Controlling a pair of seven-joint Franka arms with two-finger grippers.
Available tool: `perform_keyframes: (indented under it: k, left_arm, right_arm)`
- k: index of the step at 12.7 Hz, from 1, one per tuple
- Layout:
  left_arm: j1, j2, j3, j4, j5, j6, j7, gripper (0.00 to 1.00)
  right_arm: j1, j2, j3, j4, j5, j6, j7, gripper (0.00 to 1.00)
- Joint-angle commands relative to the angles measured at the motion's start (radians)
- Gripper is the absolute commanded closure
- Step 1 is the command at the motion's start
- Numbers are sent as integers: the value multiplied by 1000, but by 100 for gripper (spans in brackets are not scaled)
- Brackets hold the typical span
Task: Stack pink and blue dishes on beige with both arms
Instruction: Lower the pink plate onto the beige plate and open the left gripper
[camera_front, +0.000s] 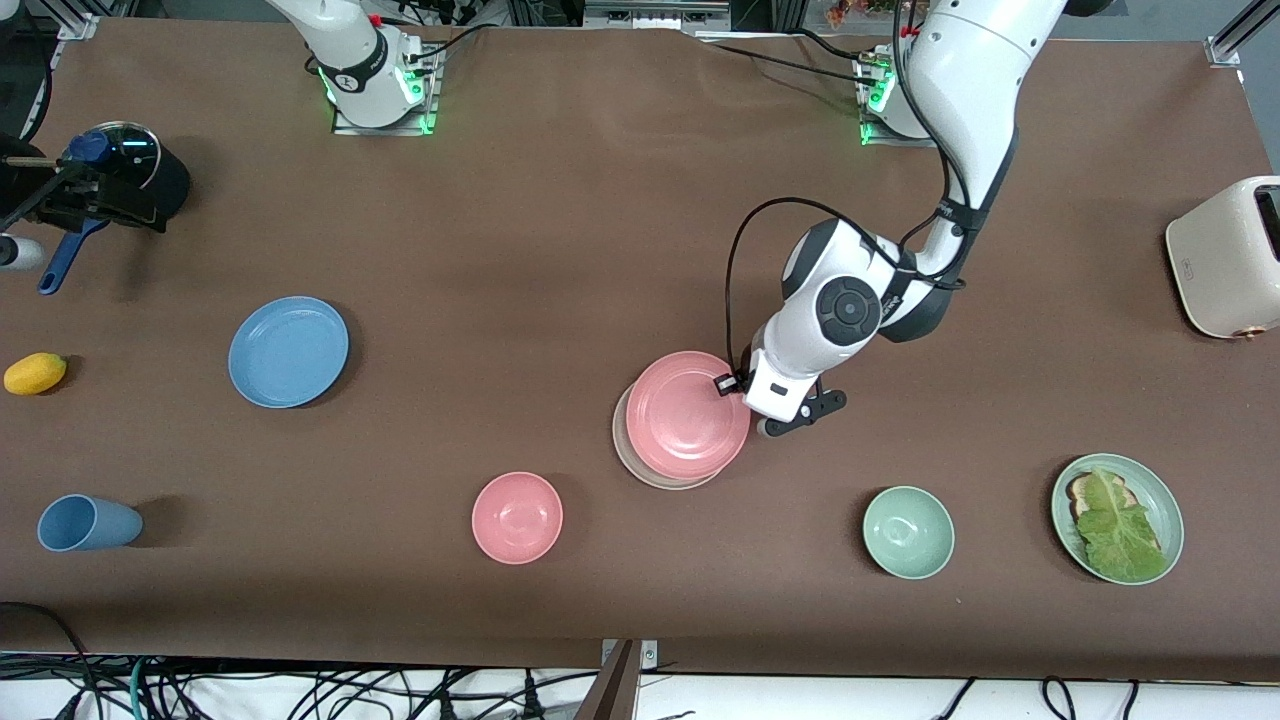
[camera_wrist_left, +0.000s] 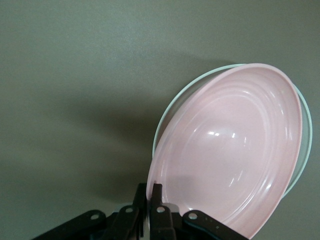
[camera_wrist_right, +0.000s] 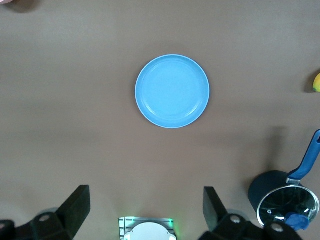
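Pink plate (camera_front: 688, 415) is held tilted above beige plate (camera_front: 640, 462), mid-table. Left gripper (camera_front: 752, 388) pinches its rim. Blue plate (camera_wrist_right: 172, 91) lies empty toward the right arm's end. Right gripper (camera_wrist_right: 145, 207) is spread high above the table.

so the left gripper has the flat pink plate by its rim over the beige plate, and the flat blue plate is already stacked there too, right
Not quite. The left gripper does grip the flat round pink plate by its rim over the beige plate, but the flat round blue plate is not stacked. The front view shows it lying alone on the table toward the right arm's end, and the right wrist view shows the open right gripper above it.
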Motion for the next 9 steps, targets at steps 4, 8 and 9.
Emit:
perform_keyframes:
  k: [4,8,9]
  left_arm:
    - [-26,56,12,63,47,35,-69,100]
    - [-24,57,17,66,47,35,-54,75]
    - [-24,57,17,65,48,35,-52,74]
  right_arm:
    - [-6,9,2,8,7,-8,2,0]
    - [3,12,8,11,7,-8,-9,0]
    - [3,12,8,13,12,-11,-10,0]
